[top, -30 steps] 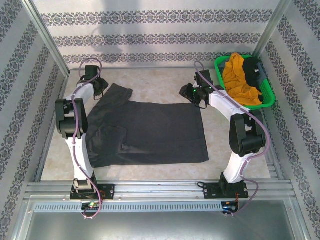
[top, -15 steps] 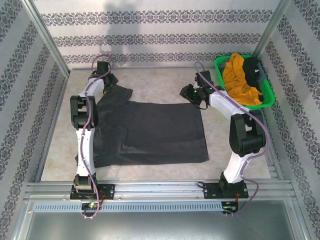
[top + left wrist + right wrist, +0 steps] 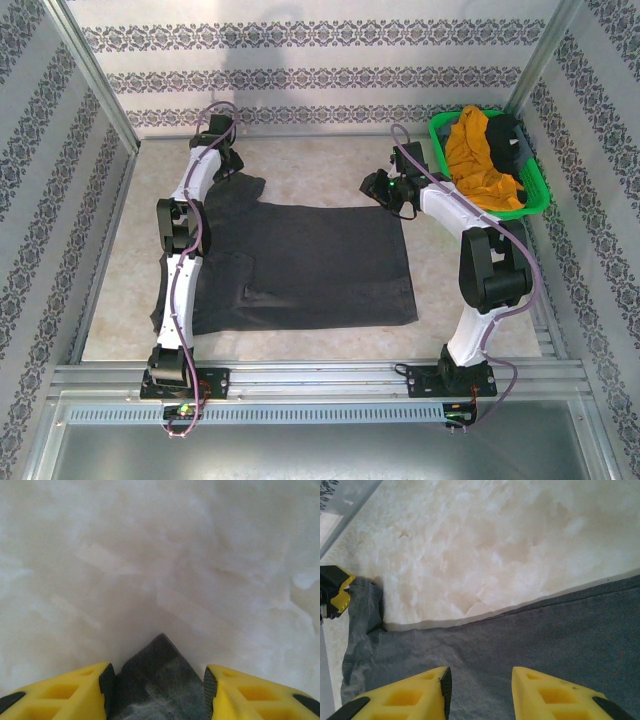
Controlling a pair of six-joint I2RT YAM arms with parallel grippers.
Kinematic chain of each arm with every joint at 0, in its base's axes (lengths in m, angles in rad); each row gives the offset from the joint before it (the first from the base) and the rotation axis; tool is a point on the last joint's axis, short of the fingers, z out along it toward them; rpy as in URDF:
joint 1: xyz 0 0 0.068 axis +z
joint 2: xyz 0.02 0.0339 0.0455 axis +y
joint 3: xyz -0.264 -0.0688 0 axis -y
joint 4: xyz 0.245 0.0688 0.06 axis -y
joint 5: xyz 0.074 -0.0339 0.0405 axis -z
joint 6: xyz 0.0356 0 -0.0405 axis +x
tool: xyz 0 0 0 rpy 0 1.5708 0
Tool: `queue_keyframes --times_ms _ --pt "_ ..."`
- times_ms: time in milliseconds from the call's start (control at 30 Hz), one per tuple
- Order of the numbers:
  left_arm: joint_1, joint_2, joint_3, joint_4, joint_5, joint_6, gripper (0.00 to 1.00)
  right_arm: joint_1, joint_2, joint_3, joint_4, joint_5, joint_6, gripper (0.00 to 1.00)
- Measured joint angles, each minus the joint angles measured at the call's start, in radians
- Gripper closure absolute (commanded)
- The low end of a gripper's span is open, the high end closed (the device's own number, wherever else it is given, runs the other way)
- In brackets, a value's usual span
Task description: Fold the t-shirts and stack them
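The dark charcoal t-shirt (image 3: 300,265) lies spread flat on the pale table. My left gripper (image 3: 224,168) reaches far out to the shirt's back-left sleeve. It is open, and the sleeve's pointed tip (image 3: 160,675) lies between the yellow fingers (image 3: 75,695). My right gripper (image 3: 397,200) hovers open over the shirt's back right corner, with flat grey cloth (image 3: 545,630) under its fingers and nothing gripped. The mustard-orange t-shirt (image 3: 480,155) and the black t-shirt (image 3: 503,135) lie bunched in the basket.
The green plastic basket (image 3: 537,196) stands at the back right corner, close behind the right arm. Patterned walls and metal posts enclose the table (image 3: 320,170). Bare table surface runs behind the shirt and to its right.
The left arm has stretched forward and rightward along the shirt's left side, bringing its gripper to the sleeve tip. The right arm and the shirt have barely moved.
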Motion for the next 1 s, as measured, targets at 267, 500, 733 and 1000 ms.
queue_keyframes --times_ms 267,500,733,1000 --pt "0.004 -0.005 0.01 -0.075 0.002 0.026 1.0 -0.022 0.0 0.0 -0.013 0.025 0.003 0.62" --pt "-0.002 -0.063 -0.067 -0.103 -0.012 0.042 1.0 -0.033 0.059 0.074 -0.132 0.192 0.058 0.62" --pt "-0.018 -0.262 -0.341 -0.055 0.021 0.048 1.0 -0.043 0.24 0.232 -0.26 0.32 0.088 0.62" --pt "-0.024 -0.459 -0.588 0.079 0.084 0.033 1.0 -0.064 0.373 0.379 -0.371 0.365 0.087 0.62"
